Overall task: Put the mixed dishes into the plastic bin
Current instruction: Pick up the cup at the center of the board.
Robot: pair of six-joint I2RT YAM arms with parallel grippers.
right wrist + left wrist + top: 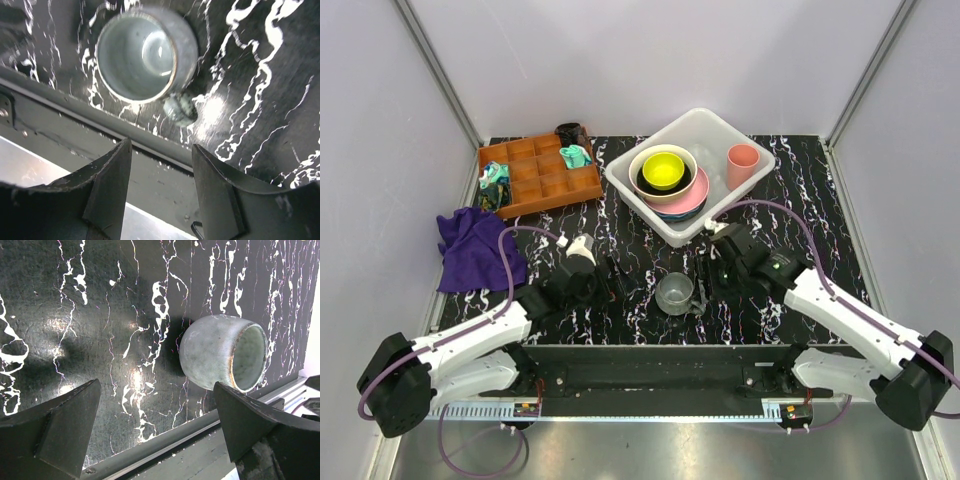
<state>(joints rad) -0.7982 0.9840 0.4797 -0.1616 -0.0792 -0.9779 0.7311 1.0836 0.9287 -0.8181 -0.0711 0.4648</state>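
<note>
I see the grey mug (675, 292) upright on the black marbled table (820, 200) near its front edge, between my two grippers and touched by neither, its handle pointing towards the right one. The left gripper (155, 387) has its jaws spread wide and empty beside the mug, and the right gripper (161, 146) has its jaws partly apart with nothing between them. Behind, the plastic bin (705, 135) holds the cream bowl (638, 163) with the small yellow bowl (663, 170) inside it, stacked on plates, and the pink cup (742, 165) beside them.
</note>
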